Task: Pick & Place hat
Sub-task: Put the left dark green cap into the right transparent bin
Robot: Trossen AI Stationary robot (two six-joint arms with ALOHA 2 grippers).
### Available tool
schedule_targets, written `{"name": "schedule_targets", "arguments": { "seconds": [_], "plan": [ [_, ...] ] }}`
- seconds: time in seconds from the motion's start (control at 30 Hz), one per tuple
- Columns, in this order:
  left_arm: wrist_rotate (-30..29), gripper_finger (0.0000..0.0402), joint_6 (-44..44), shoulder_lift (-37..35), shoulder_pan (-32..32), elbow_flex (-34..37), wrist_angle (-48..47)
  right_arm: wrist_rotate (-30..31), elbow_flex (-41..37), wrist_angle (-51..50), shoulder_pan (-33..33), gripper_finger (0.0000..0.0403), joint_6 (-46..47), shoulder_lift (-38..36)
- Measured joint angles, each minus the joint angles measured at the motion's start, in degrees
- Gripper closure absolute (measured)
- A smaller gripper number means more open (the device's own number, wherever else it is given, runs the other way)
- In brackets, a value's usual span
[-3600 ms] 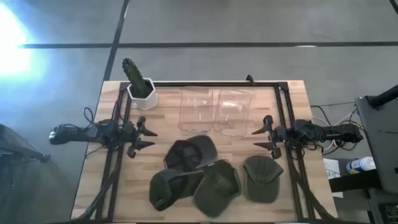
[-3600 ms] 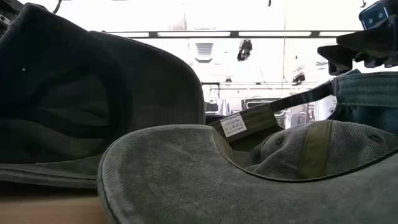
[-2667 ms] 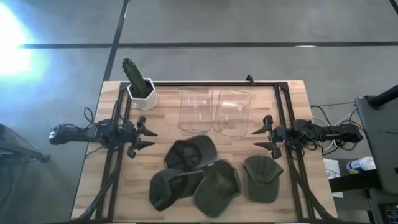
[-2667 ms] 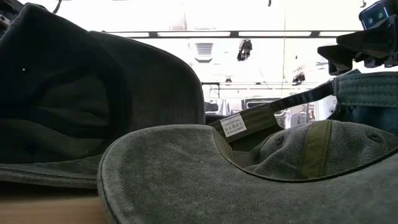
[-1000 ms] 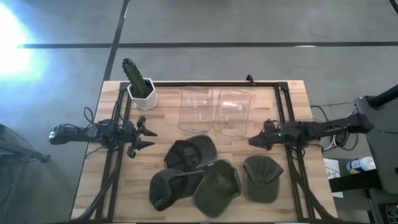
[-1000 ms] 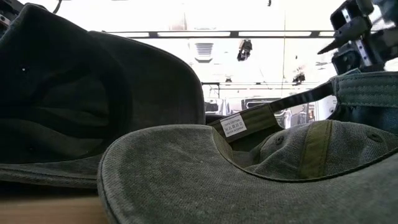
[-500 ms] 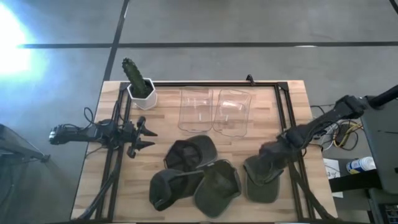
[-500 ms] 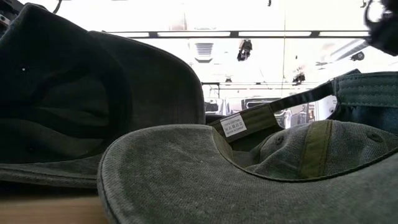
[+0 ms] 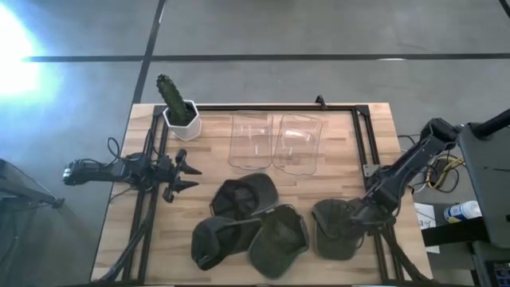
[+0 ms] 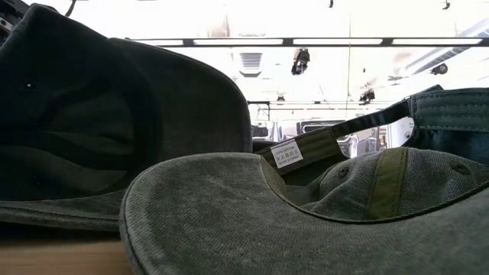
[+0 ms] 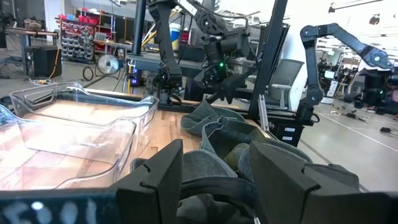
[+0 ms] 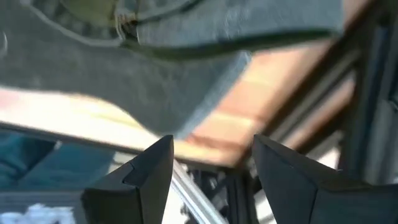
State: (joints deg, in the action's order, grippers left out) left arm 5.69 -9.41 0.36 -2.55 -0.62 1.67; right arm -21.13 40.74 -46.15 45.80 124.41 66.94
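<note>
Several olive-green hats lie on the near half of the table. The rightmost hat rests apart, crown up; its cloth fills the upper left of the right wrist view. My right gripper is over this hat's far right part, open, with the cloth just ahead of the fingers and no touch showing. My left gripper waits open at the table's left, aimed across at the other hats. Two of them fill the low view, which shows neither gripper.
Two clear plastic containers sit side by side past the hats, toward the far edge. A cactus in a white pot stands at the far left corner. Black frame rails run along both sides and the far edge.
My right arm has swung from its place at the table's right side toward the near edge and down, tipping its gripper downward over the rightmost hat. It has left the low view. The hats have not moved.
</note>
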Motion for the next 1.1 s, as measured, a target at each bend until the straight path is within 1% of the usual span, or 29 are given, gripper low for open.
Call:
{"name": "schedule_targets", "arguments": {
  "seconds": [0.1,0.2,0.47,0.53,0.63,0.83,0.93,1.0,1.1],
  "plan": [
    [0.0,0.0223,0.0,0.0,0.0,0.0,0.0,4.7,-3.7,5.3,2.0,0.0188,3.6,-0.9],
    [0.0,0.0223,0.0,0.0,0.0,0.0,0.0,7.2,-7.3,8.7,3.2,0.0188,5.7,-1.1],
    [0.0,0.0223,0.0,0.0,0.0,0.0,0.0,14.0,-14.0,20.9,3.4,0.0189,3.1,-1.1],
    [0.0,0.0223,0.0,0.0,0.0,0.0,0.0,14.8,-15.7,24.2,3.4,0.0197,2.2,-1.1],
    [0.0,0.0223,0.0,0.0,0.0,0.0,0.0,15.3,-17.2,28.1,3.4,0.0236,1.5,-1.2],
    [0.0,0.0223,0.0,0.0,0.0,0.0,0.0,16.1,-16.9,29.0,3.4,0.0374,-2.2,-1.3],
    [0.0,0.0223,0.0,0.0,0.0,0.0,0.0,17.1,-15.6,28.6,3.4,0.0386,-4.1,-1.9],
    [0.0,0.0223,0.0,0.0,0.0,0.0,0.0,19.1,-14.1,27.7,3.4,0.0388,-5.9,-3.0],
    [0.0,0.0223,0.0,0.0,0.0,0.0,0.0,20.7,-10.3,22.5,3.5,0.0389,-8.3,-6.0]
  ]
}}
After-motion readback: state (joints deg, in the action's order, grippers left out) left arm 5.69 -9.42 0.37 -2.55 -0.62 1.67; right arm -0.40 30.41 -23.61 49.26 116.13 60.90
